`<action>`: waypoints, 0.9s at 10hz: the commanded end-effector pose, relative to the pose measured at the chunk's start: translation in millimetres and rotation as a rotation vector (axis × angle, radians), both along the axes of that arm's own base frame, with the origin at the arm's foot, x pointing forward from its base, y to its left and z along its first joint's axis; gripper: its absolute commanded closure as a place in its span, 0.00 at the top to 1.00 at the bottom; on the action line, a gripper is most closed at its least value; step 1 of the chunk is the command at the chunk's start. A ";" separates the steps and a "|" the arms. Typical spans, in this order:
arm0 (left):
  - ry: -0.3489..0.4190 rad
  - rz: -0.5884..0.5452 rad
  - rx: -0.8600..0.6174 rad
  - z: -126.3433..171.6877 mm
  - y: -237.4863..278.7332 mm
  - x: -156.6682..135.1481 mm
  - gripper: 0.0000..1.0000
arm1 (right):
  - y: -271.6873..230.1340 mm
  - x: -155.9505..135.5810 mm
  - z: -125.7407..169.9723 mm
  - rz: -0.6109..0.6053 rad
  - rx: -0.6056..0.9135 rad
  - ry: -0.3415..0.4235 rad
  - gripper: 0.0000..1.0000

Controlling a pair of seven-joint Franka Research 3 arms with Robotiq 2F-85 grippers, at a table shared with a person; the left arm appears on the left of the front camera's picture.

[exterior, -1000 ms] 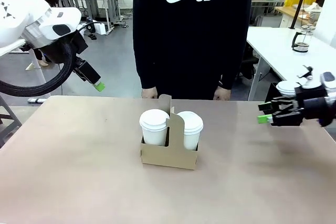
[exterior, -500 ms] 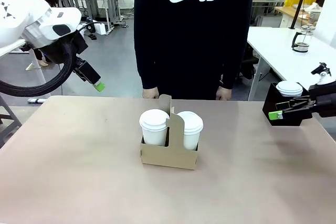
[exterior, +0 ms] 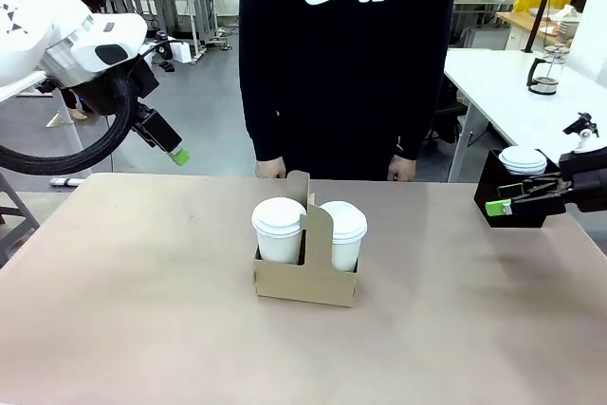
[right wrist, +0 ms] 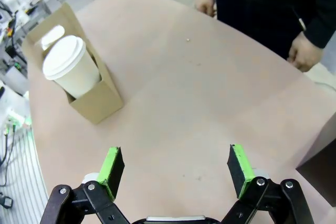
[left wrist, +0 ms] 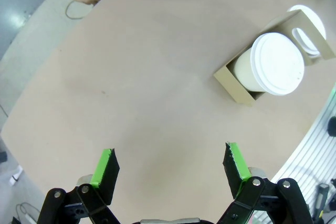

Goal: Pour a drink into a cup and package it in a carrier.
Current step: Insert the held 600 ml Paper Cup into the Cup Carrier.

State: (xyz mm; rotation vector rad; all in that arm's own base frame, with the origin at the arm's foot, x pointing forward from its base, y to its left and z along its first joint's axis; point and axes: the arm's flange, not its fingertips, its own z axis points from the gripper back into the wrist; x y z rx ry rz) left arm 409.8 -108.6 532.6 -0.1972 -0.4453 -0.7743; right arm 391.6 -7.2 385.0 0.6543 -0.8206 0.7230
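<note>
At far left we see the left gripper (exterior: 176,153) raised off the table's edge, one green pad showing in front; its wrist view shows jaws apart and empty. The carrier (exterior: 305,275) sits mid-table with two lidded cups (exterior: 279,229), its handle panel hiding part of each. The person's hands (exterior: 270,170) rest at the far edge. At right, the right gripper (exterior: 500,206) is spread, empty, overlapping a black box (exterior: 493,185) partly cut off

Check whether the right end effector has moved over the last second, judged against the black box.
Yes. The right end effector has pulled back toward the table's right edge; it now sits in front of the black box, with its jaws open and empty.
</note>
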 end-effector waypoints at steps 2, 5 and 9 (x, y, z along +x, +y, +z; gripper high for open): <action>-0.003 0.000 0.018 1.7 1.9 0.1 1.00 | -0.7 -0.1 1.8 0.010 0.008 -0.009 1.00; -0.003 0.000 0.018 1.7 1.9 0.1 1.00 | -0.7 -0.1 1.8 0.010 0.008 -0.009 1.00; -0.003 0.000 0.018 1.7 1.9 0.1 1.00 | -0.7 -0.1 1.8 0.010 0.008 -0.009 1.00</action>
